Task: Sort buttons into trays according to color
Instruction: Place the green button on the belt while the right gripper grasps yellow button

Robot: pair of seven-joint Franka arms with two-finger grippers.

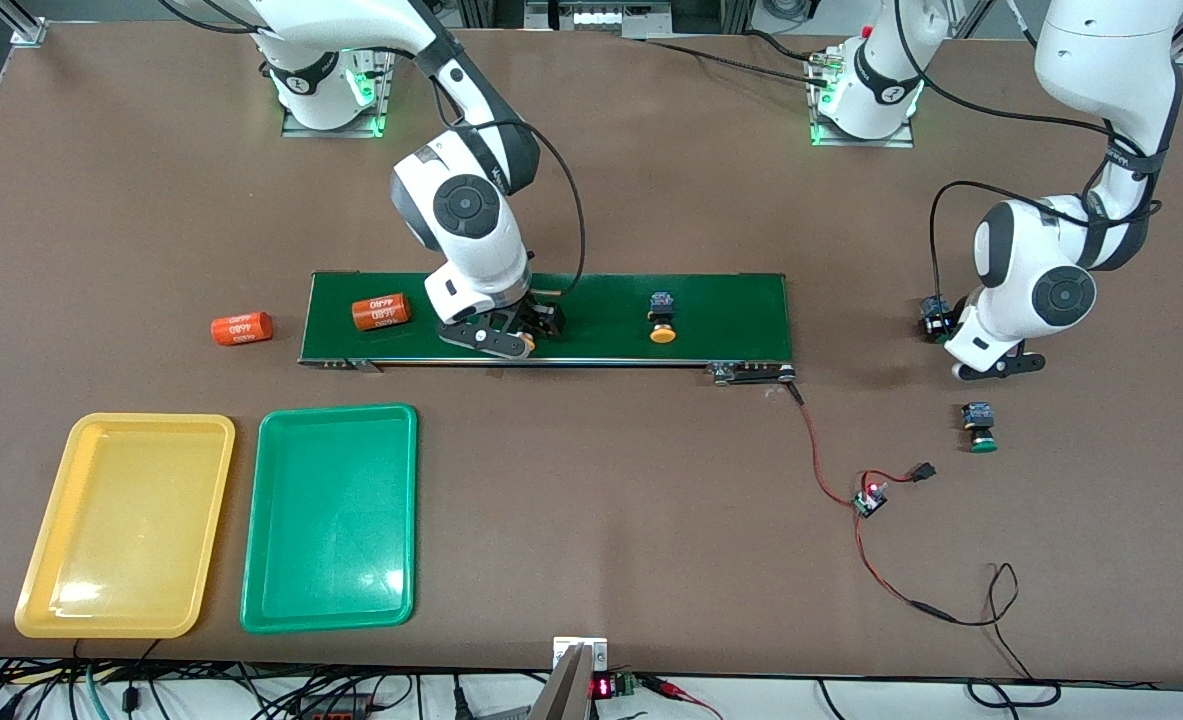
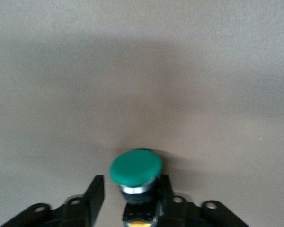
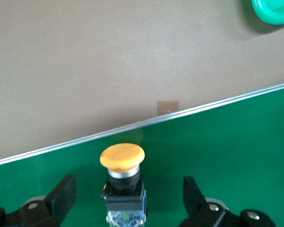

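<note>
Now each end effector straddles a button: left (image 2: 128, 194) green-capped (image 2: 135, 166), right (image 3: 128, 198) yellow-capped (image 3: 122, 157).

The right arm reaches down over the conveyor belt (image 1: 551, 318); the right gripper (image 3: 128, 198) sits low on it, fingers spread wide; the left gripper (image 2: 130, 198) is down off the belt's end, fingers partly drawn in.

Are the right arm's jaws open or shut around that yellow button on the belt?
Open. The right gripper straddles the yellow button; clear gaps show on both sides.
</note>
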